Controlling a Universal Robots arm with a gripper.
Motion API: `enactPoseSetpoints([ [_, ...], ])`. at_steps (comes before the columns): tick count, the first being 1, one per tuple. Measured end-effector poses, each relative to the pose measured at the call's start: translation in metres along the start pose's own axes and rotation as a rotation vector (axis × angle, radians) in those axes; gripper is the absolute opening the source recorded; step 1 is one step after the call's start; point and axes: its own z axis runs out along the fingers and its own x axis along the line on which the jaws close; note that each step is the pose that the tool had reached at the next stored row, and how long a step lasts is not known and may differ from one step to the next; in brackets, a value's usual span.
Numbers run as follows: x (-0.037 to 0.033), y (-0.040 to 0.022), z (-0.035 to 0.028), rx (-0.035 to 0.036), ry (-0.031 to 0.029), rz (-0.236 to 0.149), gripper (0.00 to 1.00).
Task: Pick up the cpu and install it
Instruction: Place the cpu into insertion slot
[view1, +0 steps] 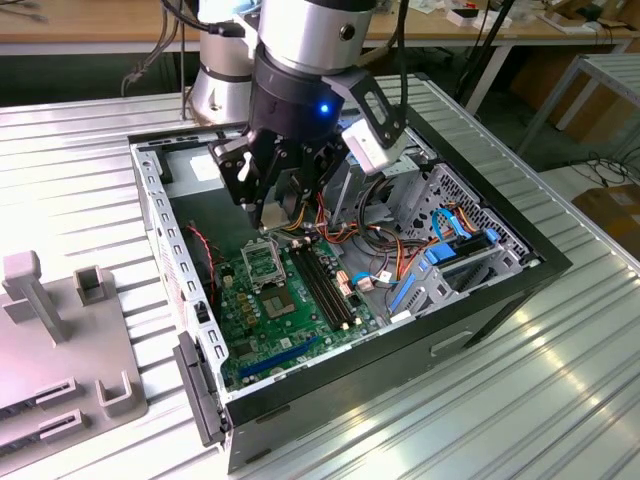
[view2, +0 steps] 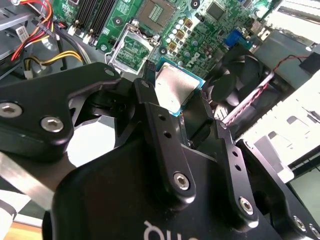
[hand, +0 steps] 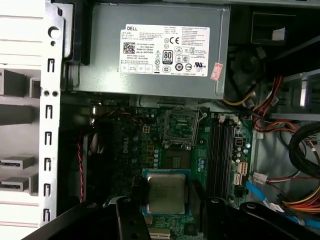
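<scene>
Reading from the exterior view's left: a grey fixture (view1: 60, 330) stands on the ribbed worktop (view1: 560, 400), beside the open computer case (view1: 350, 405). Over the green motherboard (view1: 250, 320) hangs the gripper (view1: 272, 215), clenched on the cpu (view2: 175, 90). Both wrist views show the chip pinched by its edges between the black fingers (view2: 150, 107), metal face toward the cameras. It is held in the air above the board, near the socket (hand: 180, 126) but apart from it. To the exterior view's right of the socket lie the memory slots (view1: 325, 285), then loose cables (view1: 395, 262) and the drive cage (view1: 455, 215).

Risk, as I judge it: so thin an edge grip could let the chip slip or tilt. Setting it down skewed or wrongly turned would bend the socket contacts.

Hard to make out: the contacts, any corner mark on the chip, and the height between chip and board. The gripper fingers overlap the chip's left and right sides in the first wrist view.
</scene>
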Motion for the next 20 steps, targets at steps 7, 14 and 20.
enactPoseSetpoints([
  [7, -0.0009, -0.0033, 0.0094, 0.0000, 0.0000, 0.000, 0.47],
  [14, -0.0054, -0.0043, 0.0143, 0.0000, 0.0000, 0.000, 0.47],
  [20, -0.0059, -0.0064, 0.0185, -0.0001, -0.0001, 0.000, 0.47],
])
